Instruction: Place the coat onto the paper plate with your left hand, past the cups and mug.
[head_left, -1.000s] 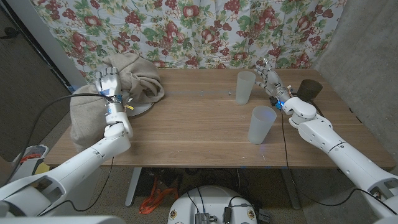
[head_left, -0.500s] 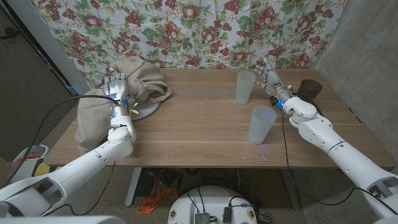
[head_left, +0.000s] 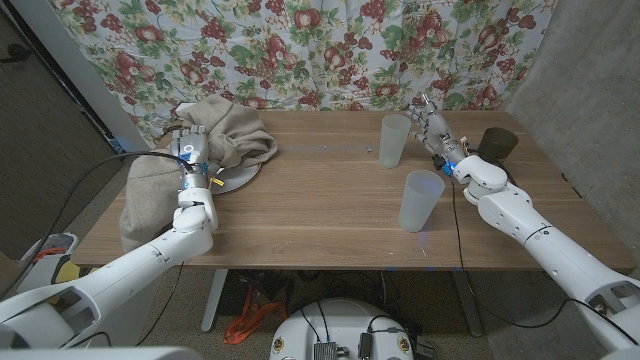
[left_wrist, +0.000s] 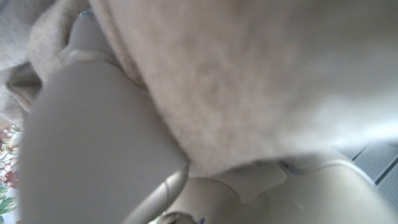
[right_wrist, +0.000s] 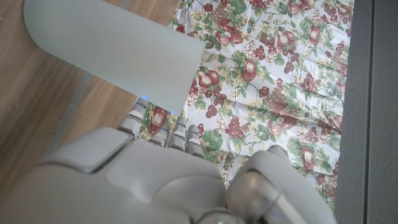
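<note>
1. Wooden desk (head_left: 320, 205) carries everything.
2. Beige coat (head_left: 225, 135) lies bunched over the paper plate (head_left: 240, 178), spilling off the desk's left edge.
3. Left hand (head_left: 190, 150) grips the coat.
4. Right hand (head_left: 435, 132) stands behind a frosted cup (head_left: 394, 140), fingers apart, holding nothing.

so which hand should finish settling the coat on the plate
Left. The left robot hand already grips the coat, which is bunched over the paper plate at the table's left end. The right robot hand sits far across, beside the cups, holding nothing.
</note>
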